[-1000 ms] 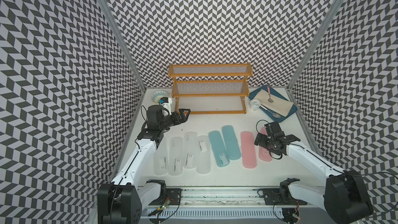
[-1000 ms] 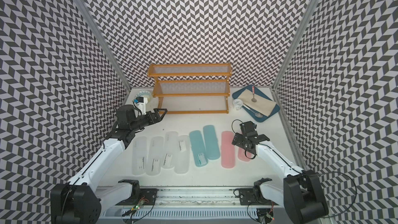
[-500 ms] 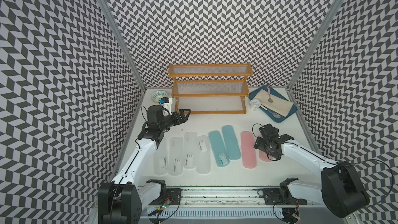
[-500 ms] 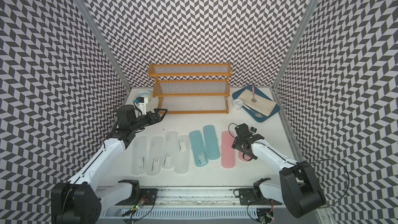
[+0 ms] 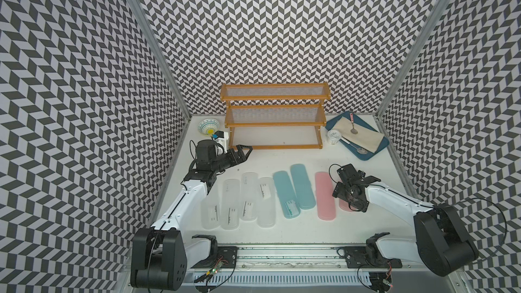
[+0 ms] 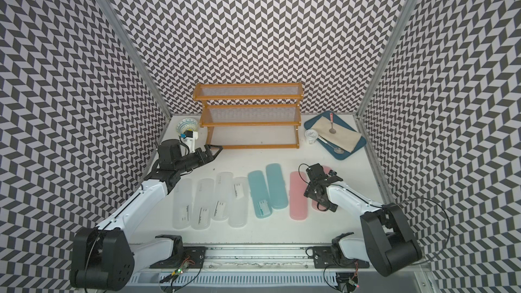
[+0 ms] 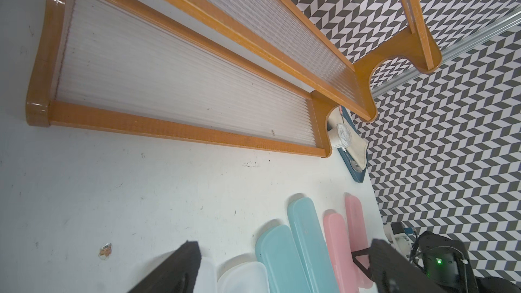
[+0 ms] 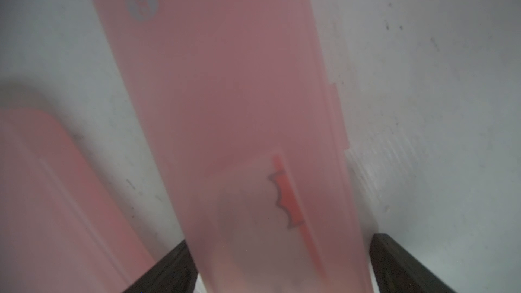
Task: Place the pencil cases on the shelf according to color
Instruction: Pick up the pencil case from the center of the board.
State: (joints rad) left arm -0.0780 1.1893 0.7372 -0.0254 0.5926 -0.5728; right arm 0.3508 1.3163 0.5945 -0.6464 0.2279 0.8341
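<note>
The right pincer (image 8: 280, 239) has swung over the pink pencil case (image 8: 225, 94) by the right edge of the tabletop (image 5: 282, 232), spread astride it; probably light, stiff, slick, so pinch mid-length

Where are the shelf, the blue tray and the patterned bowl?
shelf (image 5: 275, 124), in a top view, middle tier's front rail
blue tray (image 5: 379, 149), in a top view, bare near rim
patterned bowl (image 5: 206, 125), in a top view, inner wall

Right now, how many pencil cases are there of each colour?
Pink pencil cases: 2
Light blue pencil cases: 2
Frosted clear pencil cases: 4
Total: 8
</note>
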